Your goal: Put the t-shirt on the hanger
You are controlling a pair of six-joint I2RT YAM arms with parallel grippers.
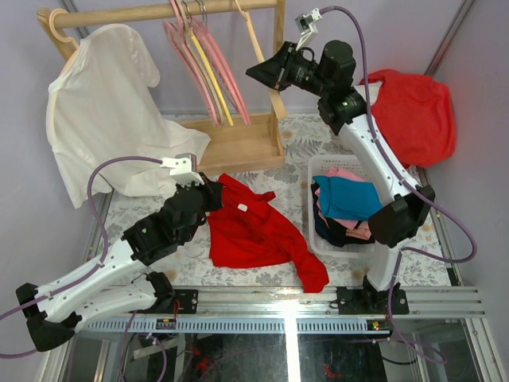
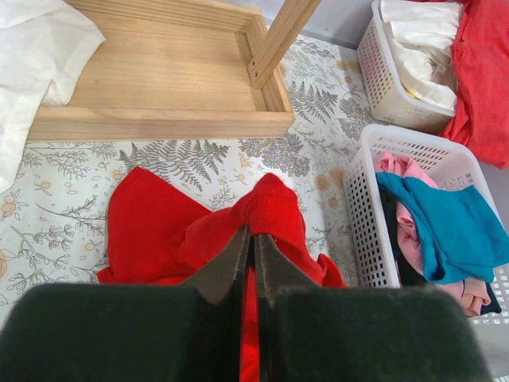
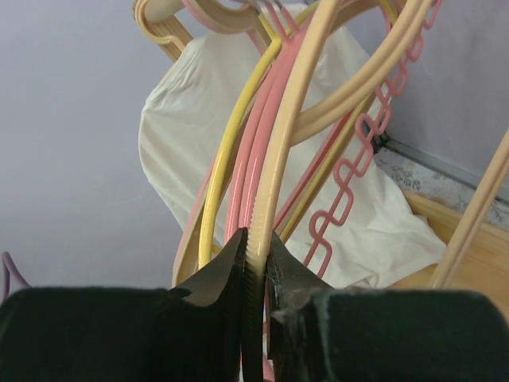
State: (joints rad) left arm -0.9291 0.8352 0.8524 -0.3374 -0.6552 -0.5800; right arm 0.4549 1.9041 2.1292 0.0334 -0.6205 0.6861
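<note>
The right gripper (image 3: 254, 259) pinches the hanger (image 3: 290, 135), likely to lift it off the rail (image 1: 159, 12), while the left gripper (image 2: 250, 255) clamps the t-shirt (image 2: 151, 215) ready.

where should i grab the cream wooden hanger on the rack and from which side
Take the hanger low on its flat sloping arm, approaching from the right, jaws across its thin faces. It hangs edge-on, to the right of the pink hangers and yellow hanger, so that arm is exposed. The right gripper pinches it there.
</note>
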